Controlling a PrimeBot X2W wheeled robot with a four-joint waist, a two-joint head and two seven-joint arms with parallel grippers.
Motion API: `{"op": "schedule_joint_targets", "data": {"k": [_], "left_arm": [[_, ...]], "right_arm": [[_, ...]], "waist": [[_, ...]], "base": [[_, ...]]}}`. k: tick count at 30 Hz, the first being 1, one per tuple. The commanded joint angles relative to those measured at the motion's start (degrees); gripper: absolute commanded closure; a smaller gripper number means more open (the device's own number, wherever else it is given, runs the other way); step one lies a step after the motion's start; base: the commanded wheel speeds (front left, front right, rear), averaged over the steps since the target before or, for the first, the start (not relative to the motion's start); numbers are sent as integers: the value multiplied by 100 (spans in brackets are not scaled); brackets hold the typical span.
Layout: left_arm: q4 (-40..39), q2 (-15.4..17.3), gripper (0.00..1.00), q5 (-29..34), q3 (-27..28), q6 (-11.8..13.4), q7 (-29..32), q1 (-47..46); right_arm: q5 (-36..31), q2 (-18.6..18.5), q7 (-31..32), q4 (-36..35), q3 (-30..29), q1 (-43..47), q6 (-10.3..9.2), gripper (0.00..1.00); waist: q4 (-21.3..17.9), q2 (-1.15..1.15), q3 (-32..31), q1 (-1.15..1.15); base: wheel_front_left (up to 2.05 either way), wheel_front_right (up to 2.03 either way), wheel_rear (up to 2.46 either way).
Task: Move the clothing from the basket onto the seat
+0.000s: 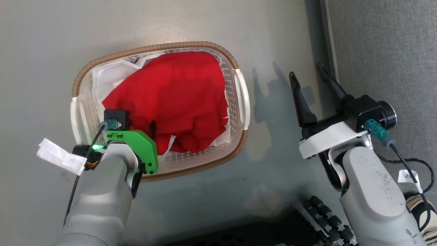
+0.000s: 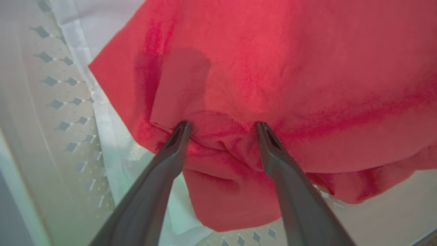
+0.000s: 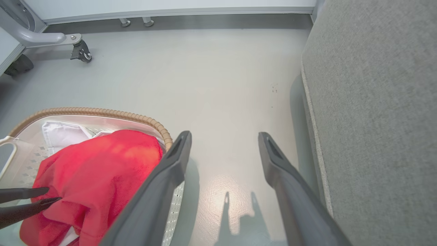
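Note:
The basket [image 1: 239,89] stands on the floor at centre left, and the red clothing [image 1: 177,99] is heaped in it. My left gripper [image 1: 140,128] reaches down into the basket's near left corner. In the left wrist view the left gripper [image 2: 222,126] is open, both fingertips [image 2: 184,127] pressing into the clothing [image 2: 273,68] with a fold bulging between them. My right gripper [image 1: 314,82] hangs open over bare floor between the basket and the grey seat [image 1: 385,51]. In the right wrist view the right gripper [image 3: 224,136] holds nothing, with the seat [image 3: 375,102] to its right and the basket [image 3: 102,112] with the clothing [image 3: 99,167] to its left.
A white liner sheet [image 1: 112,73] lies under the clothing in the basket. A grey wheeled stand's caster [image 3: 81,52] sits on the floor beyond the basket, near the wall base. My dark base [image 1: 273,235] fills the bottom edge. Grey floor [image 1: 273,153] lies between basket and seat.

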Motion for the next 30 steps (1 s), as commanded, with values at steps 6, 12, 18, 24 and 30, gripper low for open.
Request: {"op": "schedule_joint_targets", "data": {"k": [6, 12, 18, 24, 30], "left_arm": [[116, -3, 0, -194, -279, -35, 419, -284], [162, 41, 0, -300, -468, -27, 459, -452], [173, 37, 100, -399, -677, -27, 431, -519], [94, 36, 100, -508, -895, -27, 187, -424], [-132, 36, 100, -750, -1193, -27, -155, -150]], "right_arm": [[66, 15, -28, 49, 58, -90, -3, 0], [78, 26, -28, 48, 71, -114, -3, 0], [82, 36, -28, 74, 91, -112, -2, 0], [96, 44, -28, 149, 77, -70, -2, 0], [129, 49, -28, 271, 135, 5, -2, 0]], "waist": [[-60, 0, 159, 0], [-76, 0, 299, 0], [-89, 0, 315, 0], [-71, 0, 164, 0], [-40, 0, -233, 0]], "base": [[0, 0, 0], [0, 0, 0], [0, 0, 0], [0, 0, 0], [0, 0, 0]]}}
